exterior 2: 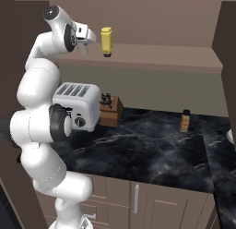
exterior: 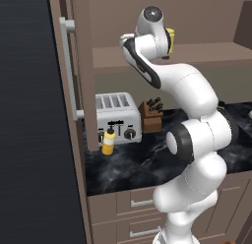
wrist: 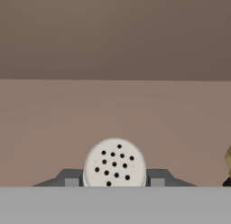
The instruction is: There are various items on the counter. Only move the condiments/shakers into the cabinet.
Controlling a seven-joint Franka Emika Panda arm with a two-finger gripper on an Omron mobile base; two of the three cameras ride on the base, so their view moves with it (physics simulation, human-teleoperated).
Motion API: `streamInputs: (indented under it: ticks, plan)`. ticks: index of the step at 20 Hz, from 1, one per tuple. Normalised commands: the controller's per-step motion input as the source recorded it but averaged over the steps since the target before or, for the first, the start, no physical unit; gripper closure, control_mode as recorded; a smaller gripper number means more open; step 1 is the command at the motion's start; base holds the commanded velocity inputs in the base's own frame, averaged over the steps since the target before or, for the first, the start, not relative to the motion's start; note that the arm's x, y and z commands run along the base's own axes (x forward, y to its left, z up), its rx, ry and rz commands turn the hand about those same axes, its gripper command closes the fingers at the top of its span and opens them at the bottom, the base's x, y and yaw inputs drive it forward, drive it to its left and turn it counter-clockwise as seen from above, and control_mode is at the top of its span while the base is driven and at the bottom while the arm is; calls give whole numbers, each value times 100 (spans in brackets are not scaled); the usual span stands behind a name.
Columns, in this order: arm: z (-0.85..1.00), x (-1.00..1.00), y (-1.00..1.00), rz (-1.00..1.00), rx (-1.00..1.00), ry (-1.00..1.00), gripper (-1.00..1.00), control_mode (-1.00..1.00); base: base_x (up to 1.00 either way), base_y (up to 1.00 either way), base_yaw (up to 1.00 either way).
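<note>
The pale grey shaker (wrist: 114, 163) sits between the two dark fingers (wrist: 70, 178) of the end effector (wrist: 114, 179), and its perforated top faces the hand camera, so its long axis runs along the end effector. In the right base view the shaker (exterior 2: 83, 49) hangs just under the end effector (exterior 2: 85, 42), upright or nearly so, at the level of the shelf (exterior 2: 152, 55) of the cabinet. The end effector is closed narrowly on the shaker, one finger at each side of it. Just to the right of the end effector, a yellow bottle (exterior 2: 106, 40) stands upside down on the shelf; in the hand view it is cut off by the right edge. Far below the end effector, on the worktop (exterior 2: 147, 149), a yellow squeeze bottle (exterior: 108, 141) stands upright in front of the toaster (exterior: 117, 116). A squat yellow bottle (exterior 2: 185, 120) stands far to the right. In the left base view the arm hides the end effector.
</note>
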Motion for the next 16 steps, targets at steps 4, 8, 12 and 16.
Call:
streamInputs:
  ticks: [4,8,12,16]
  plan:
    - [-12,31,0,0,-1,0,100,-100,0,0,0]
    - [-9,36,0,0,-1,0,100,-100,0,0,0]
    - [-9,29,0,0,-1,0,100,-100,0,0,0]
    - [-11,31,0,0,0,0,100,-100,0,0,0]
